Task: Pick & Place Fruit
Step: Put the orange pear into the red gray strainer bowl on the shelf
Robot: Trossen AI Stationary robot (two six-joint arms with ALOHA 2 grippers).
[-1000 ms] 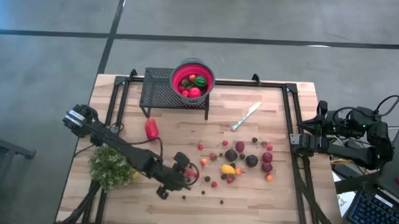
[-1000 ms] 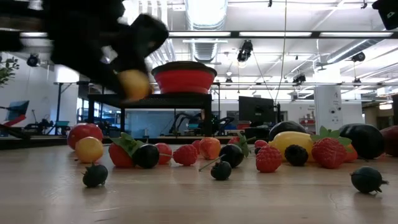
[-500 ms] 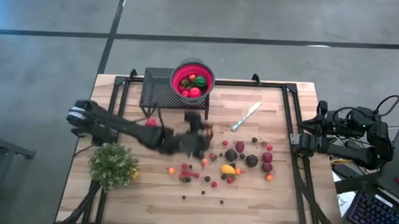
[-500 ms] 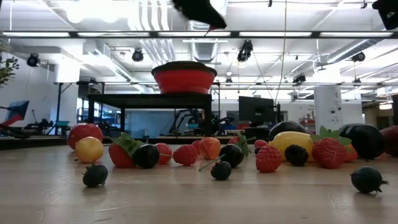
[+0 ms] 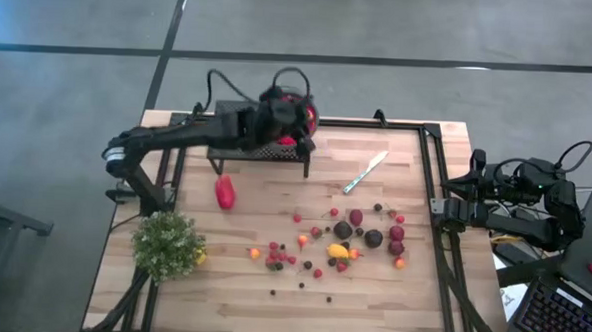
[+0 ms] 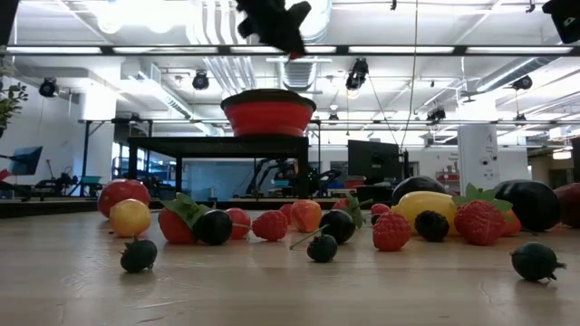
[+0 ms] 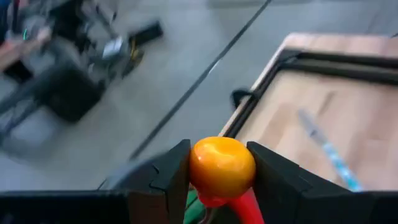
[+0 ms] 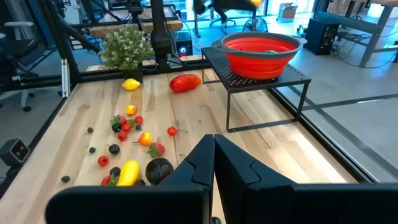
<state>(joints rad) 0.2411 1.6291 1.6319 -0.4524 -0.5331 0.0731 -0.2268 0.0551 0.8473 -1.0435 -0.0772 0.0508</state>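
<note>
1. One red bowl (image 5: 300,121), on one black mesh stand (image 5: 239,136).
2. One silver knife (image 5: 365,173).
3. One bushy green plant (image 5: 165,244).
4. One larger red fruit (image 5: 225,192), lying apart.
5. One orange-yellow fruit (image 7: 222,167) between the left gripper's fingers.
6. Roughly two dozen small fruits (image 5: 343,238) scattered on one wooden table (image 5: 390,300); the exact number cannot be told.

A glossy orange fruit (image 7: 222,167) between dark fingers (image 7: 166,177), above a red bowl (image 8: 260,53).

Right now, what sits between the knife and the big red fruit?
High view: only bare wood between the knife and the big red fruit; the black stand's legs border it.
</note>
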